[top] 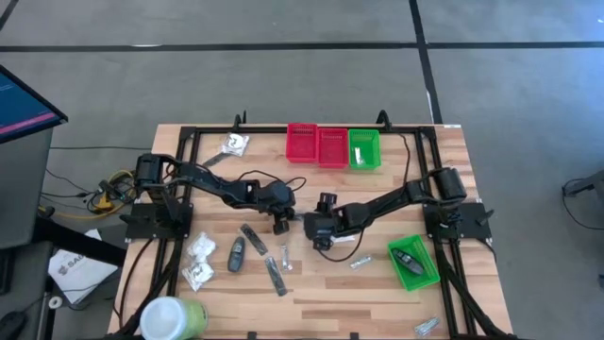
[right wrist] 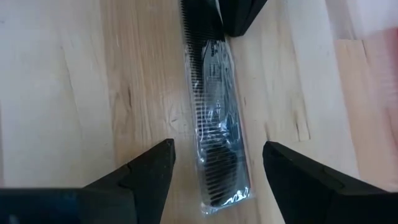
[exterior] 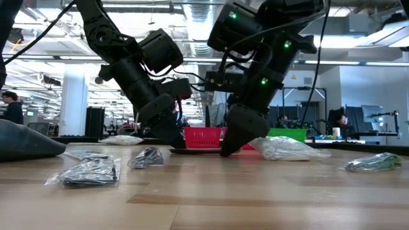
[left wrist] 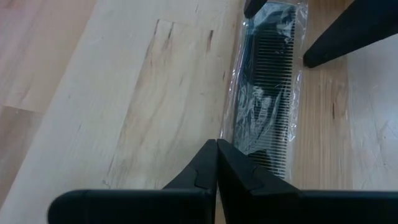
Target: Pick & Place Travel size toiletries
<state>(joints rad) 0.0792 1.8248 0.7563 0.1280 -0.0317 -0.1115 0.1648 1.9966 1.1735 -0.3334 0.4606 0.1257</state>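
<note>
Wrapped black comb [right wrist: 214, 140] lies flat on the counter [top: 377, 297] at mid-table, between the right gripper's [right wrist: 217, 165] spread fingers; lower squarely astride it before closing. Left gripper [left wrist: 216, 163], fingers together, rests on the comb's far end, obstructing a lift. Green bin [top: 412, 263] waits nearby.

A light wooden tabletop [top: 377, 293] of butcher-block planks stands on a grey floor [top: 283, 85] crossed by dark seam lines. At the high view's left edge a monitor [top: 24, 109] glows blue and pink, with a tangle of cables [top: 109, 189] on the floor near it. The low view looks level into a large open workspace: a white column [exterior: 73, 102], ceiling light strips [exterior: 358, 62], exposed ducts overhead, and a person [exterior: 11, 108] far off at the left.
</note>
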